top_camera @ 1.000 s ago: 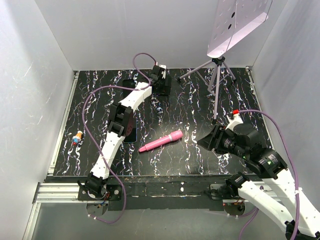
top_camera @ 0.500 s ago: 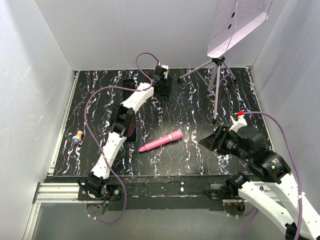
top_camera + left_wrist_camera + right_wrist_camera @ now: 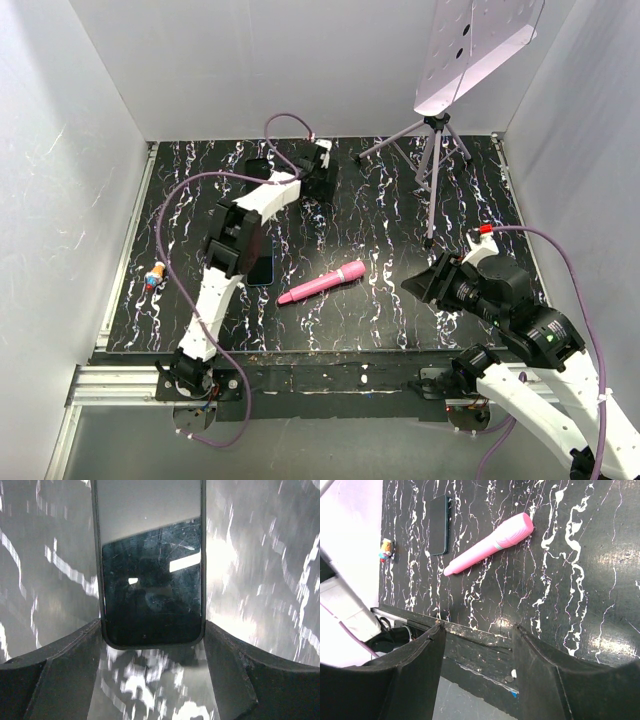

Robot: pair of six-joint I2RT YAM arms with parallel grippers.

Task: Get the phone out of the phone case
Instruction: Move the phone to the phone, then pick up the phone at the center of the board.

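**STATUS: PHONE HELD IN LEFT PINCER; SEPARATION FROM CASE NOT CONFIRMED**

1. A small toy figure (image 3: 154, 274) lies on the table (image 3: 390, 230), far to the left of the left pincer (image 3: 152, 625) and toward the arm bases. It is not part of the task.
2. A dark flat slab (image 3: 439, 525) lies on the table, well apart from the left pincer on its base side. In the top view it sits partly under that arm's elbow. Whether it is an emptied case cannot be determined.
3. The left pincer is at the far side of the table, clamped across the width of the phone (image 3: 150, 580). One finger touches each lower corner. The phone extends away from the pincer, screen toward the wrist camera. A thin dark rim borders the screen; it cannot be told whether this is the case or the phone's own edge.
4. A pink pen-shaped object (image 3: 322, 283) lies between the two pincers and touches neither.
5. The right pincer (image 3: 477, 630) hovers over the near right of the table, well apart from the phone. Its fingers are spread with nothing between them.

**Assessment:** The grasp appears complete. Removal of the case is not verified. If the rim is the case, peeling it off remains, and that probably calls for the right pincer.
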